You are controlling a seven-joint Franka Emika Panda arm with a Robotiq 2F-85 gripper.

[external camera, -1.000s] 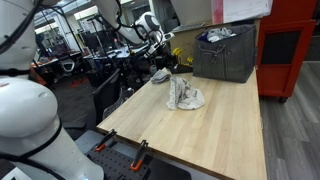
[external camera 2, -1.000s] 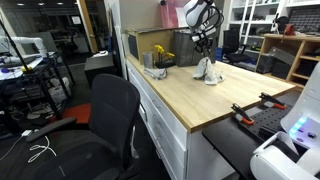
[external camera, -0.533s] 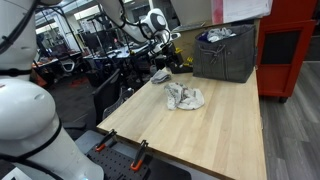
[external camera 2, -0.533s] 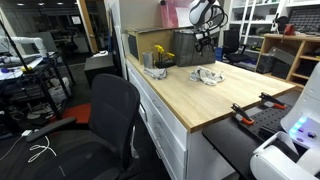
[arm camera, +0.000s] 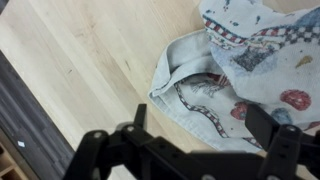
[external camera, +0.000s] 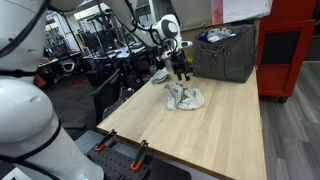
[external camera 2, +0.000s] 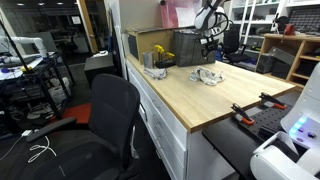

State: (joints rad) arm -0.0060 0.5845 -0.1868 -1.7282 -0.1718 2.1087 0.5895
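A crumpled light cloth with red and dark printed patterns lies in a heap on the wooden table; it also shows in the other exterior view. My gripper hangs a short way above the cloth, jaws spread wide with nothing between them. In the wrist view the cloth lies crumpled on the wood below the gripper, whose two dark fingers stand far apart on either side. The gripper is clear of the cloth.
A grey bin full of items stands at the table's far end. A small yellow object sits near the table's edge. Orange-handled clamps grip the near edge. A black office chair stands beside the table.
A second ago the cloth hung lifted in the gripper. The jaws have opened, the cloth has dropped into a heap on the table, and the gripper has come down a little, still clear of it.
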